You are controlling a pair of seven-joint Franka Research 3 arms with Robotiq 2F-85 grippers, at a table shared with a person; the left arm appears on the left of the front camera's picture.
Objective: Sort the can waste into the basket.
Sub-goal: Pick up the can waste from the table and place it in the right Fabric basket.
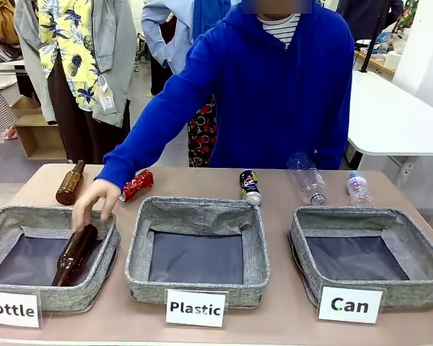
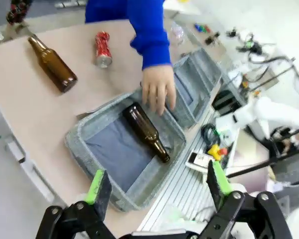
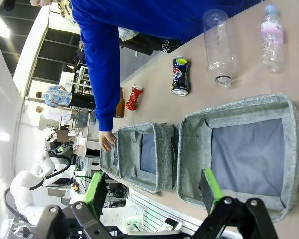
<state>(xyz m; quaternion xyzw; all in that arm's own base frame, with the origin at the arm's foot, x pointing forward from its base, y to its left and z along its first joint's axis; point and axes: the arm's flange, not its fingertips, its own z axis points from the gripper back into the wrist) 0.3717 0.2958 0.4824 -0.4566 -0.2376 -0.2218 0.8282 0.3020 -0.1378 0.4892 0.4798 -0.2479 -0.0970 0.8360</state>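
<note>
My right tool point(image 3: 152, 189) hangs wide and empty short of the Can basket point(image 3: 239, 108), which has nothing in it. Past the Plastic basket's far rim, on the desk point(image 3: 199, 99), the dark can point(image 3: 180, 75) lies on its side with its long axis running roughly away from me. Of the 2 cans, I judge this one to be my right arm's. My left tool point(image 2: 158, 183), also wide, hovers short of the Bottle basket point(image 2: 77, 144). The red can point(image 2: 103, 49) lies beyond it, near the person's sleeve point(image 2: 149, 35).
</note>
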